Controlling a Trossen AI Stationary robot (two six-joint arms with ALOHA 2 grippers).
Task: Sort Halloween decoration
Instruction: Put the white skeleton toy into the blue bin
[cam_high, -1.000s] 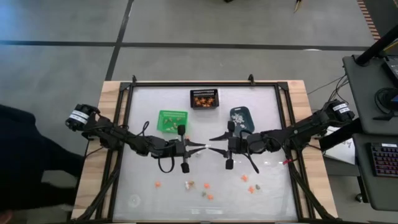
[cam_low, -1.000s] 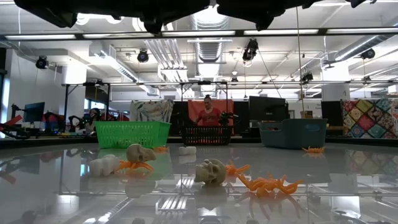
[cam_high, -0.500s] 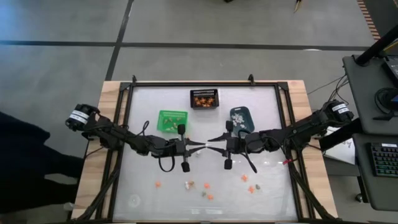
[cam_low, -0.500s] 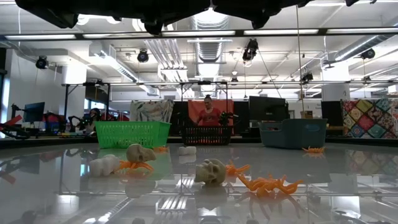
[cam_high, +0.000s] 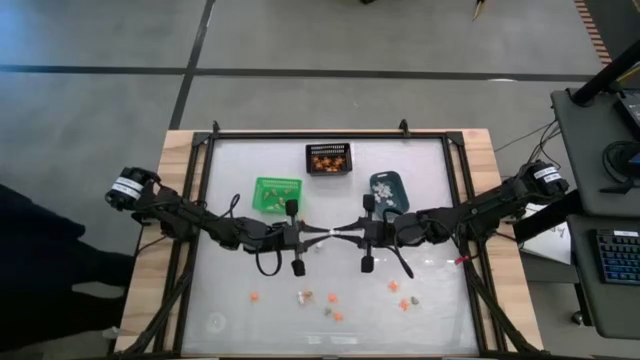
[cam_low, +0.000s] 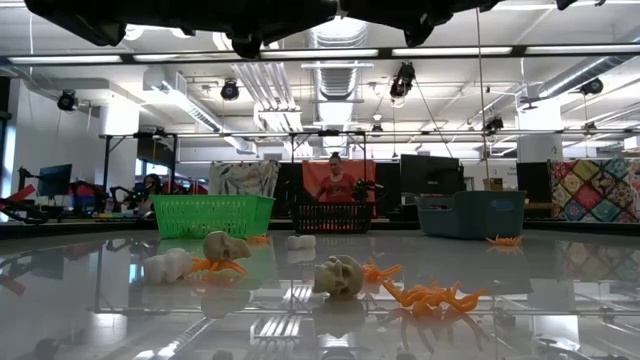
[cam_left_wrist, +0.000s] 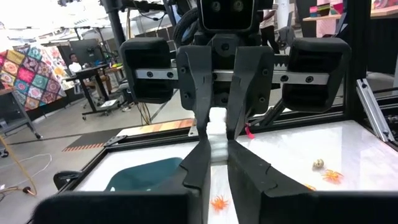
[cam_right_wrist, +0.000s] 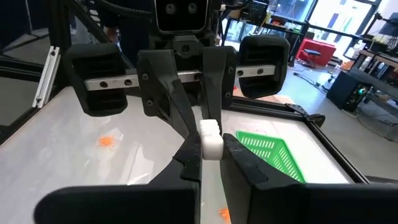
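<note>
High view: left pincer (cam_high: 326, 235) and right pincer (cam_high: 340, 235) meet tip to tip over the table (cam_high: 230, 300) centre. Green bin (cam_high: 276, 192), black mesh bin (cam_high: 328, 158) and blue-grey bin (cam_high: 385, 189) stand toward the far edge; loose trinkets (cam_high: 330, 300) lie near the front edge.

Low view: skulls (cam_low: 338, 275) and orange spiders (cam_low: 430, 295) rest on the table.

Left wrist view: a white piece (cam_left_wrist: 216, 134), apparently a bone, is gripped by both pincers.

Right wrist view: both pincers are clenched on that white piece (cam_right_wrist: 210, 139).
</note>
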